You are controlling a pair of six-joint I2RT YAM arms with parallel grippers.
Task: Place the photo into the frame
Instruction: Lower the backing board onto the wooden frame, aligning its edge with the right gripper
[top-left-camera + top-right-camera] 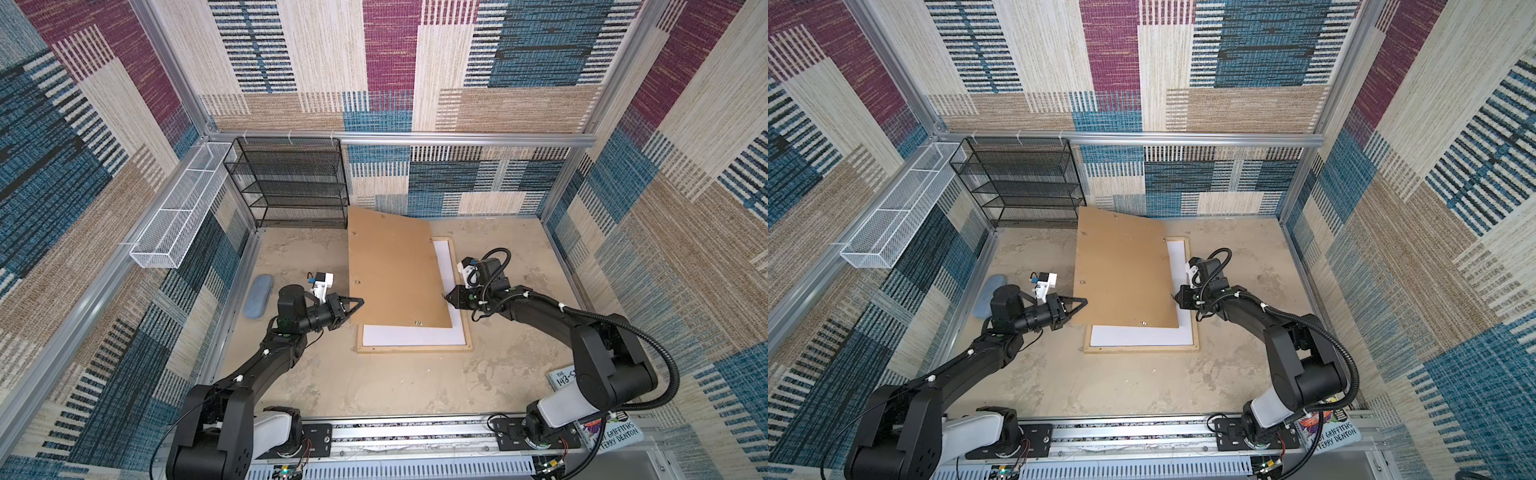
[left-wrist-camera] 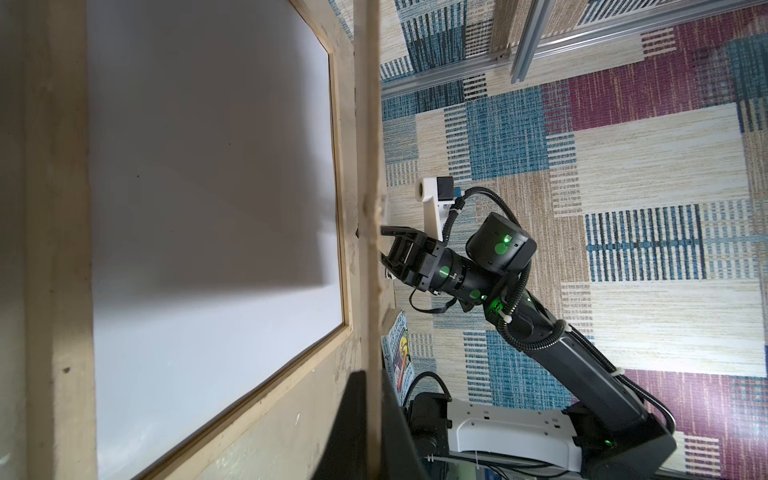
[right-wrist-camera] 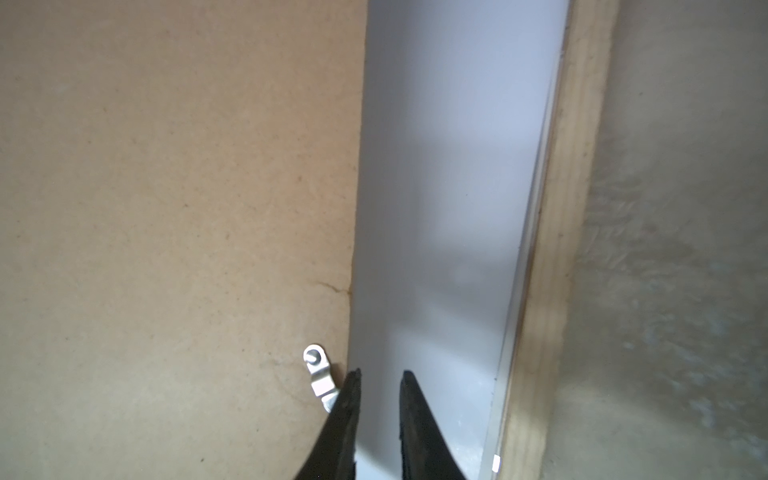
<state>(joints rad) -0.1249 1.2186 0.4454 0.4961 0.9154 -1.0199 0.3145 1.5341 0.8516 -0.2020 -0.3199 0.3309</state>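
Evidently, the frame [image 1: 415, 349] is exposed for loading.
Inside it a white sheet [image 1: 415, 336] is seen, perhaps the photo's back; the backing board [image 1: 395, 270] is clamped tilted by left fingers [image 1: 360, 301], right fingers [image 3: 345, 415] parted beside its edge.

- Brown backing board [image 1: 395, 266]: centre, skewed, small metal tabs near its edges.
- Black mesh shelf rack [image 1: 291, 183]: against back wall.
- White wire basket [image 1: 178, 208]: on left wall.
- Blue-grey oblong case [image 1: 257, 297]: left side.
- Book [image 1: 615, 436]: front right corner.
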